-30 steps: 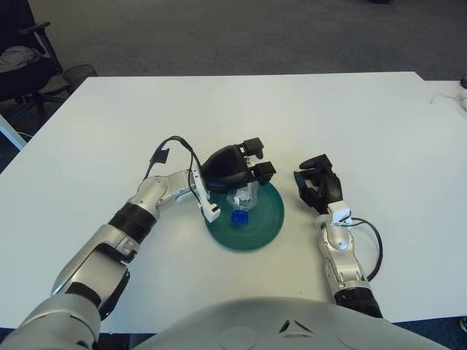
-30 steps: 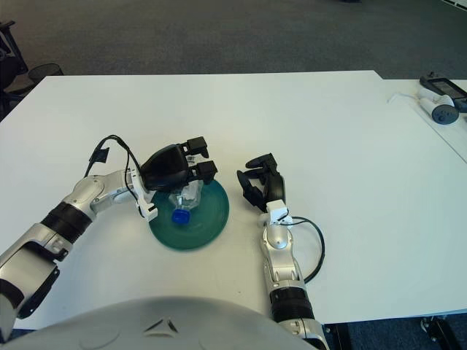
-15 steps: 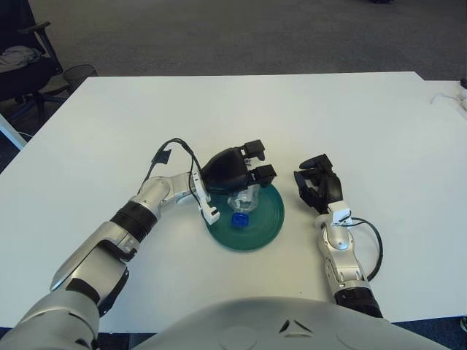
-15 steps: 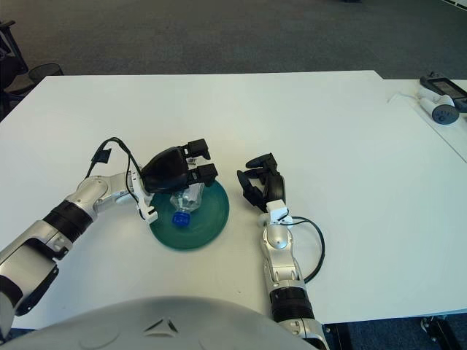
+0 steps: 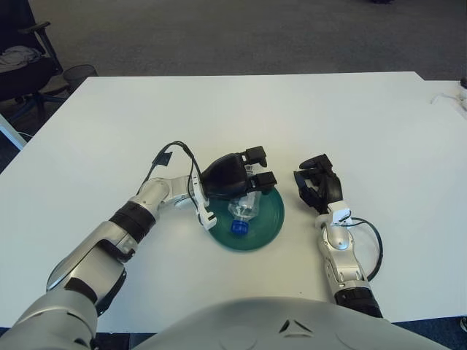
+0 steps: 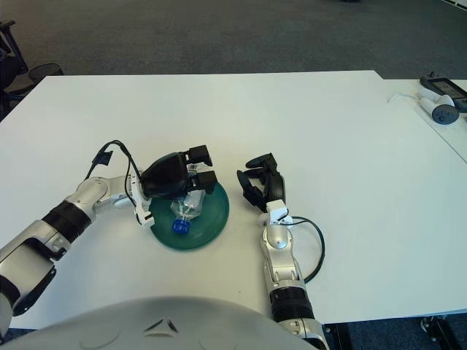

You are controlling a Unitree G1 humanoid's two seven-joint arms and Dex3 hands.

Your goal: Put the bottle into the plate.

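Observation:
A clear plastic bottle (image 5: 243, 210) with a blue cap (image 5: 238, 227) lies tilted in the dark green plate (image 5: 268, 219), cap end down toward the plate's middle. My left hand (image 5: 235, 175) sits over the plate's rear left edge. Its black fingers (image 5: 263, 179) are curled over the bottle's upper end, which the palm partly hides. My right hand (image 5: 319, 186) shows just right of the plate, apart from it, with relaxed fingers holding nothing.
The white table (image 5: 350, 124) stretches wide behind and to both sides. A controller and a small white and blue device (image 6: 441, 111) lie at the far right edge. A black chair (image 5: 25, 62) stands off the table's far left corner.
My left hand has sunk a little toward the plate, carrying the bottle down with it, so the cap now sits lower in the plate. The right hand has not moved.

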